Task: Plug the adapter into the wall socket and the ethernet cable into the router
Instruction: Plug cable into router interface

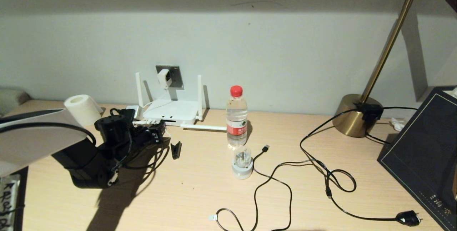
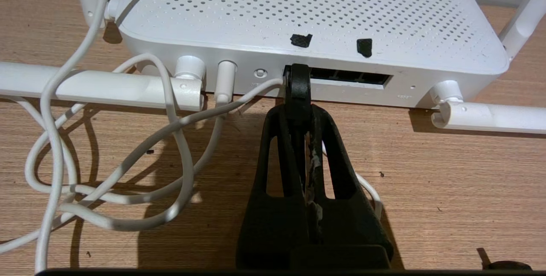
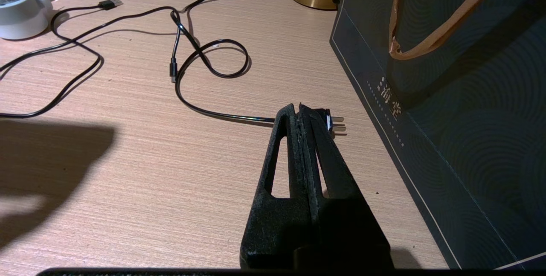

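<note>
The white adapter (image 1: 163, 77) sits in the grey wall socket (image 1: 175, 74), and its thin white cord (image 2: 170, 126) loops over the desk. Below them lies the white router (image 1: 171, 111), its port row (image 2: 354, 77) facing my left gripper (image 2: 300, 111). That gripper is shut on the ethernet cable's black end (image 2: 298, 82), which stands upright against the leftmost port; the clear plug is hidden. In the head view my left gripper (image 1: 159, 132) is just in front of the router. My right gripper (image 3: 300, 107) is shut and empty, out of the head view.
A water bottle (image 1: 236, 116), a clear-domed gadget (image 1: 242, 163) and a thin USB cable (image 1: 266, 148) lie mid-desk. A black mains plug (image 3: 335, 122) lies under my right fingertips, beside a dark bag (image 3: 448, 97). A brass lamp base (image 1: 353, 115) stands at the back right, a paper roll (image 1: 83, 109) at the left.
</note>
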Controlling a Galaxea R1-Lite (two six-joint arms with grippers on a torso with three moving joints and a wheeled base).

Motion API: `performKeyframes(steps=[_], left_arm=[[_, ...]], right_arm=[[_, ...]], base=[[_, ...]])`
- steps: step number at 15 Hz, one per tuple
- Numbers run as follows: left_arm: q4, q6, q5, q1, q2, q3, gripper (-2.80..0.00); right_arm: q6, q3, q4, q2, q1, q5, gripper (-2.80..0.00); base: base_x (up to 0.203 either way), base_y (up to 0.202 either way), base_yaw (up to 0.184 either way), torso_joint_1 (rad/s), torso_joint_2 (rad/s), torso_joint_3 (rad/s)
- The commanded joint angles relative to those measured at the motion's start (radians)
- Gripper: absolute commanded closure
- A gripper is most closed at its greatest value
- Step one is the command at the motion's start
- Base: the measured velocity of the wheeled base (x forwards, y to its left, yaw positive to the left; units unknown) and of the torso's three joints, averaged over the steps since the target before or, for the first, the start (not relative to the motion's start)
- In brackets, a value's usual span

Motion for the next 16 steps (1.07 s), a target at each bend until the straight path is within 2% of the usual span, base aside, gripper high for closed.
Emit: performKeyframes(steps=[1,16], left_arm=[[-0.011,-0.001,-0.001,0.000,0.010,-0.005,0.00],[-0.010,-0.001,-0.001,-0.003,0.047,-0.041,0.00]], right_arm=[[-0.001,0.001,0.001,0.001,0.000,0.001,0.00],[-0.001,0.001,0.001,0.001,0.000,0.001,0.00]], base=[[0.000,0.000,0.000,0.000,0.00,0.000],[0.000,0.000,0.000,0.000,0.00,0.000]])
